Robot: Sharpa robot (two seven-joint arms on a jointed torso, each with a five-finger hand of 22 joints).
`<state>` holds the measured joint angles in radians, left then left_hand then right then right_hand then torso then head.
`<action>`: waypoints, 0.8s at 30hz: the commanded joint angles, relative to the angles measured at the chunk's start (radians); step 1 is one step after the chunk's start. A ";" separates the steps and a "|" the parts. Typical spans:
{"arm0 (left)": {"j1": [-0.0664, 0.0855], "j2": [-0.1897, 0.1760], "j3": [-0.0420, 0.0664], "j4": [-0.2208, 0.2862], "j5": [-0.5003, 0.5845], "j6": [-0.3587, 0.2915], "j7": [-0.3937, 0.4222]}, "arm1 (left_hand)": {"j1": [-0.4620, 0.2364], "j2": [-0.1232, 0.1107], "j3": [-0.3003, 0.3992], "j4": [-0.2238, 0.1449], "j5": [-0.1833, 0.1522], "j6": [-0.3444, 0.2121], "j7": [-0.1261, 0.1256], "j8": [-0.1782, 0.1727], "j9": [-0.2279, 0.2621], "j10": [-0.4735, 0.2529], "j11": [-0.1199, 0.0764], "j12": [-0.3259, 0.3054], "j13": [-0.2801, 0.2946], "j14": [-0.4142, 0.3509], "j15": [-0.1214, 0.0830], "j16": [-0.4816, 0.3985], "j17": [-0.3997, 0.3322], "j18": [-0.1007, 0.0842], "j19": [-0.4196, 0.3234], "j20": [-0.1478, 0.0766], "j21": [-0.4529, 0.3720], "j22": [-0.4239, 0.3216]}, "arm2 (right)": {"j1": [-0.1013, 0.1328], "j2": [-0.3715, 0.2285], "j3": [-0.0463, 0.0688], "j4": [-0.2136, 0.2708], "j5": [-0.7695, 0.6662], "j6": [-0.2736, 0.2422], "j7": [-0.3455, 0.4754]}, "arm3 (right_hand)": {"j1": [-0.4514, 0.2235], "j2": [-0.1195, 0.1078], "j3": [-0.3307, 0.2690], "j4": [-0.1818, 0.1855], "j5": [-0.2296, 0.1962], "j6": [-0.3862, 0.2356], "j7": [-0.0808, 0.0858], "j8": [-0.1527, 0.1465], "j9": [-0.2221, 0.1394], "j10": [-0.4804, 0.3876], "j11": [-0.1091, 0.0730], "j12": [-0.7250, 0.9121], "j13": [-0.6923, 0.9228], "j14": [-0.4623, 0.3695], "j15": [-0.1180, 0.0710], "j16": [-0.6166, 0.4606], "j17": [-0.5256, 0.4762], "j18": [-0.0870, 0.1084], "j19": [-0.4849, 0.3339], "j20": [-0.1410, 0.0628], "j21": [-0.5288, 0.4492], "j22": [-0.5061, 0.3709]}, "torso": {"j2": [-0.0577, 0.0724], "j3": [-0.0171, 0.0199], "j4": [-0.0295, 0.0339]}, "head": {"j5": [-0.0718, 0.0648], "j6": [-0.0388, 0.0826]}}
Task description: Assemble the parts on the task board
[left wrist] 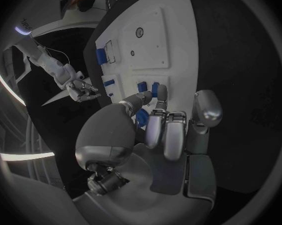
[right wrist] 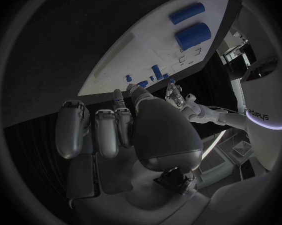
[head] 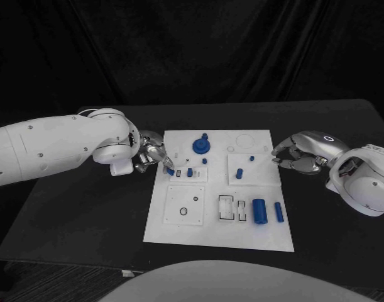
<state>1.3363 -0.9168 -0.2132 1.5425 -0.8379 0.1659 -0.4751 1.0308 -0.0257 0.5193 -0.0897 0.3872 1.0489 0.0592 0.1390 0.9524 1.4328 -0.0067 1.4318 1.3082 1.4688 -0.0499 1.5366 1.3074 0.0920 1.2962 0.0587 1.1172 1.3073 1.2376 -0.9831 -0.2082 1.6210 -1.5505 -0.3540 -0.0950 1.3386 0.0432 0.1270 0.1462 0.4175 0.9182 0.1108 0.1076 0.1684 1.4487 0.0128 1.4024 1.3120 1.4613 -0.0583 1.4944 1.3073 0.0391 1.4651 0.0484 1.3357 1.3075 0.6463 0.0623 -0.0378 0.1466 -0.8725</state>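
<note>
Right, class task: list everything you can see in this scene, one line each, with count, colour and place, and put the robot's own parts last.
Table: one, black, under everything.
Task board: one, white, middle of the table.
Round knobbed part: one, blue, far end of the board.
Large cylinder: one, blue, lying near the board's near right side.
Thin cylinder: one, blue, just right of the large one.
Small parts: several, blue, mid-board.
Left robot hand: one, silver, at the board's left edge, fingers at a small blue part.
Right robot hand: one, silver, fingers curled, right of the board.

Black table [head: 83,214] before dark draped curtain [head: 192,50].
</note>
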 commanded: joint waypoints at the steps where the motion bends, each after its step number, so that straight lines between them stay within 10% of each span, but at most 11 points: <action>1: -0.001 -0.014 0.000 0.029 -0.086 -0.127 0.067 | -0.005 0.004 0.043 -0.046 0.003 0.004 -0.003 0.001 0.001 -0.003 -0.004 -0.006 0.111 0.035 -0.003 -0.003 0.176 0.012 0.007 0.002 0.004 0.126 | -0.003 -0.002 0.000 0.005 -0.002 -0.004 -0.018 | 0.006 -0.001 0.006 -0.001 0.005 0.006 -0.001 0.004 -0.002 -0.006 0.001 -0.005 0.021 0.072 0.004 -0.006 0.076 0.017 0.004 0.005 -0.005 0.188 | -0.001 0.0007 0.0006 | 0.004 0.000; 24: -0.063 -0.022 0.000 0.059 -0.172 -0.243 0.073 | -0.011 0.008 0.041 -0.035 -0.008 0.000 -0.002 0.001 0.002 -0.008 -0.003 -0.014 0.102 0.034 -0.003 -0.004 0.173 0.011 0.012 0.002 0.008 0.127 | -0.009 -0.002 0.000 0.017 -0.002 -0.023 -0.018 | 0.005 -0.005 0.009 -0.003 0.007 0.002 -0.001 0.000 -0.004 -0.008 -0.001 -0.007 0.018 0.071 0.004 -0.006 0.075 0.018 0.003 0.006 -0.007 0.188 | -0.003 0.0022 -0.0019 | 0.007 0.000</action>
<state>1.2760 -0.9419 -0.2138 1.6017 -0.9972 -0.0445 -0.4223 1.0231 -0.0231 0.5193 -0.0897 0.3827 1.0504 0.0615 0.1392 0.9522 1.4301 -0.0094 1.4239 1.3082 1.4688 -0.0499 1.5366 1.3074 0.0920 1.2983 0.0608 1.1214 1.3073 1.2314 -0.9849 -0.2083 1.6367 -1.5504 -0.3606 -0.0964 1.3383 0.0430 0.1299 0.1433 0.4175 0.9182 0.1108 0.1076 0.1660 1.4487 0.0128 1.3988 1.3123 1.4610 -0.0579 1.4946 1.3073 0.0392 1.4651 0.0484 1.3357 1.3079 0.6447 0.0638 -0.0379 0.1510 -0.8725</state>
